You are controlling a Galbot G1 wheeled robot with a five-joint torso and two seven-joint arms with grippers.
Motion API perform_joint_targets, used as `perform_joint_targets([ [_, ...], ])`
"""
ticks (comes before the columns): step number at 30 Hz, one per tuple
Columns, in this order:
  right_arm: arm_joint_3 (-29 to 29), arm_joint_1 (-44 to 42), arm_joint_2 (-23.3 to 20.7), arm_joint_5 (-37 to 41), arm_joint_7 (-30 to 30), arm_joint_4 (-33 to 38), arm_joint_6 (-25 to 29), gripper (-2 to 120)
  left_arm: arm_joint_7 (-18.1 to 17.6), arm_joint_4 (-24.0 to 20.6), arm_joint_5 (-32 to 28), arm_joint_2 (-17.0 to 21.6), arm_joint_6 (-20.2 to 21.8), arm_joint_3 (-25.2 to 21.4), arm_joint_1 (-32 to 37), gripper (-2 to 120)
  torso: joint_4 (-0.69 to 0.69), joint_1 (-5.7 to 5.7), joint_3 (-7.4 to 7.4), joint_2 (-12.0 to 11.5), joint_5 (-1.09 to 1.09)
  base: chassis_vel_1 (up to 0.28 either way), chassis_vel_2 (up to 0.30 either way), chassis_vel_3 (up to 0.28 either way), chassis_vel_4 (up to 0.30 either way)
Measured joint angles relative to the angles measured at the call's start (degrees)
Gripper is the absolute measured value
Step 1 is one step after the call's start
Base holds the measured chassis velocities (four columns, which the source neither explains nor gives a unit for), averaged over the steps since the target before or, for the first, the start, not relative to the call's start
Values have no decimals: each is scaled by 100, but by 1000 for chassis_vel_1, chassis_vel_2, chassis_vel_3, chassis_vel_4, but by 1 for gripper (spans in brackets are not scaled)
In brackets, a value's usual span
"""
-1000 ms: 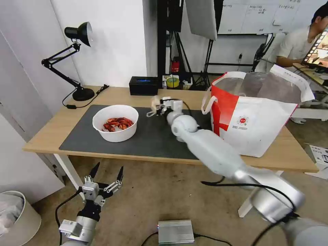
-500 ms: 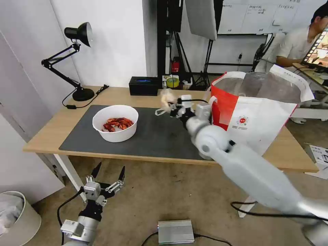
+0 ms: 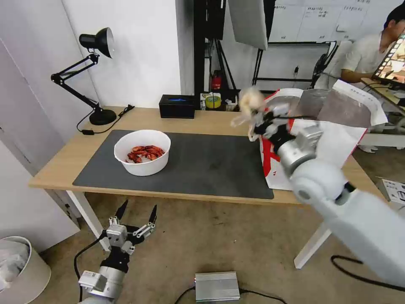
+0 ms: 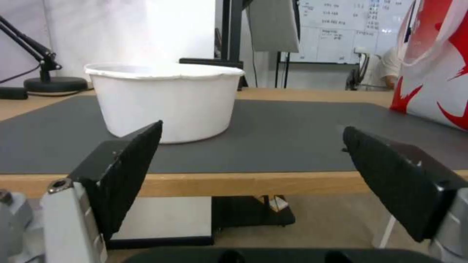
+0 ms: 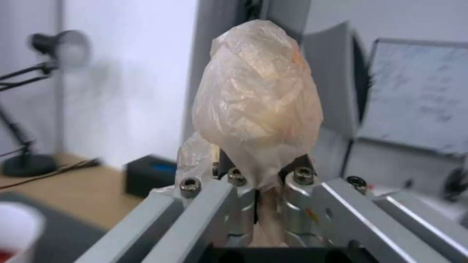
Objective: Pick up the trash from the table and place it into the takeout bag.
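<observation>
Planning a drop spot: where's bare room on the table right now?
Free: the dark mat between the white bowl and the takeout bag; the wood strip near the lamp base. Crowded: the bag's end, where the right hand holds the wrapped ball.

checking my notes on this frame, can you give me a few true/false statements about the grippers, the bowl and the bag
1. The right gripper is shut on the beige wrapped ball. True.
2. The ball is already inside the takeout bag. False: it is held in the air by the bag's near upper edge.
3. The left gripper holds the white bowl. False: it hangs open in front of the table edge, holding nothing.
4. The bowl with red shells stands on the dark grey mat. True.
5. The bag lies flat on its side. False: it stands upright, mouth open.
</observation>
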Motion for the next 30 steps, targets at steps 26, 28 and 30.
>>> perform_joint_targets([
  [26,-139,1686,-971,4596,2613,-774,-2257,2,-8,-80,-73,67,110,65,18,100,0,0,0,0,0,0,0,0,0],
  [28,-138,1676,-967,4674,2663,-818,-2257,2,-2,-57,-68,52,111,89,-2,100,0,0,0,0,-1,0,0,0,0],
  [30,-139,1650,-961,4741,2716,-860,-2257,2,3,-51,-60,37,111,123,-18,100,0,0,1,0,0,0,0,0,0],
])
